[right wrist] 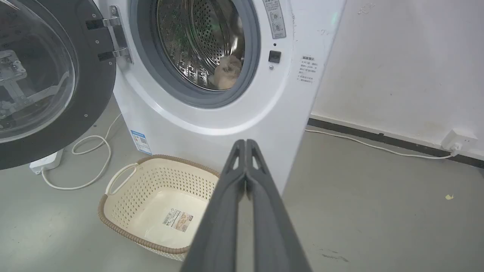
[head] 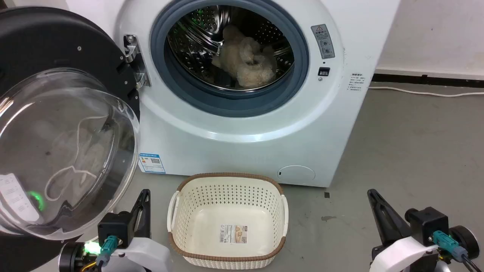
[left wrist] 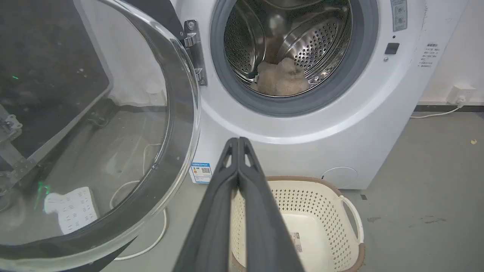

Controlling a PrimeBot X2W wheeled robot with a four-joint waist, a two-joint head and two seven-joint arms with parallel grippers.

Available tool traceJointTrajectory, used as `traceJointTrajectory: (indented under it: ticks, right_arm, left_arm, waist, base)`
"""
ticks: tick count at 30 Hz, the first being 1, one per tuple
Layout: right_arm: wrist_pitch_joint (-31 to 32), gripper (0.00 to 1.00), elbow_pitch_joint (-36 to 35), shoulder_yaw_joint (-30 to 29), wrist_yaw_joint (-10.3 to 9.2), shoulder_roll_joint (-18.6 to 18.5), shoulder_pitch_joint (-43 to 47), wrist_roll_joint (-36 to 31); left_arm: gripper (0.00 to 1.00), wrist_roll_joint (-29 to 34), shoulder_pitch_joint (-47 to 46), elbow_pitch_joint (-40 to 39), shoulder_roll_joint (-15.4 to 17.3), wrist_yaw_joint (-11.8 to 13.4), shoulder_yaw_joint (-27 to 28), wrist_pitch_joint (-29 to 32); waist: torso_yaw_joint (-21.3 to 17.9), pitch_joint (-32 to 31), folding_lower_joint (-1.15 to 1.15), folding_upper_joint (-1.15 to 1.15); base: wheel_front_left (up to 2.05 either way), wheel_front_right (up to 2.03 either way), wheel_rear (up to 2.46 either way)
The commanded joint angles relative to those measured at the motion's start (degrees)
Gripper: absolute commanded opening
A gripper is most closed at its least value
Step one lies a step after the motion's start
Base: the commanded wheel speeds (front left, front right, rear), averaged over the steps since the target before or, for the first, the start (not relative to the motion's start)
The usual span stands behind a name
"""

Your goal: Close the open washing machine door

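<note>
Black washing machine door (head: 64, 132) wide open, left pincer (left wrist: 239, 140), right pincer (right wrist: 245, 142) both pressed together

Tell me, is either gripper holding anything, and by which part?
Nothing is held. The left gripper and the right gripper are both shut and empty; neither touches the washing machine door.

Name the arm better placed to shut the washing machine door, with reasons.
Left, probably. The washing machine door stands open on the robot's left, and the left pincer sits near its lower rim. The right pincer is to the right of the basket.
</note>
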Motion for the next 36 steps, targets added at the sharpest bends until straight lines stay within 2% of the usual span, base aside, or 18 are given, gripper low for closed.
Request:
traceJointTrajectory:
  ticks: [1,32,33,36]
  right_arm:
    - [0.0,0.00,-0.3,0.0,0.05,0.3,-0.7,-0.4]
    - [0.0,0.00,-0.3,0.0,0.05,0.3,-0.7,-0.4]
    - [0.0,1.00,0.0,0.0,0.00,0.0,0.0,0.0]
    - [0.0,1.00,0.0,0.0,0.00,0.0,0.0,0.1]
  left_arm:
    - [0.00,0.2,-0.4,-0.2,0.0,-0.2,0.1,0.0]
    - [0.00,0.2,-0.4,-0.2,0.0,-0.2,0.1,0.0]
    - [1.00,0.0,0.0,0.0,0.0,0.0,0.0,0.0]
    - [1.00,0.0,0.0,0.0,0.0,0.1,0.0,0.0]
  waist:
    - [0.0,0.0,0.00,0.00]
    - [0.0,0.0,0.00,0.00]
    - [0.0,0.0,0.00,0.00]
    - [0.0,0.0,0.00,0.00]
  base:
    - [0.00,0.00,0.00]
    - [0.00,0.00,0.00]
    - [0.00,0.00,0.00]
    - [0.00,0.00,0.00]
